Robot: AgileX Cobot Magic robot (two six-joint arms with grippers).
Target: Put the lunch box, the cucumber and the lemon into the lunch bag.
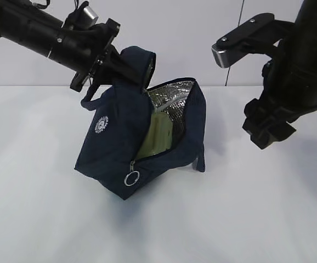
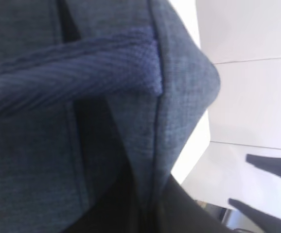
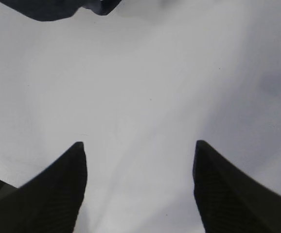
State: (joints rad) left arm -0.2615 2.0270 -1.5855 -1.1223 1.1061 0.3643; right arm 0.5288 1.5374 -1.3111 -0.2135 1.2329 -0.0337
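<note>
Lunch bag [image 1: 120, 148] tilted on white table [image 1: 246, 219], pale wall [image 1: 186, 38] behind.

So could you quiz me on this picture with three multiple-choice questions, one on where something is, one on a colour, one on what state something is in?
1. Where is the lunch box?
A. On the table beside the bag
B. Inside the lunch bag, showing through its opening
C. In the right gripper

2. What colour is the lining seen inside the bag's opening?
A. Silver
B. Red
C. Yellow

3. How does the right gripper stand?
A. Shut on the bag's handle
B. Shut on a lemon
C. Open, holding nothing

Answers:
1. B: the pale green lid shows between the bag's open edges in the exterior view.
2. A: the shiny quilted lining is silver.
3. C: in the right wrist view its fingers stand apart over the bare white table, while the left gripper holds the bag's top up.
</note>
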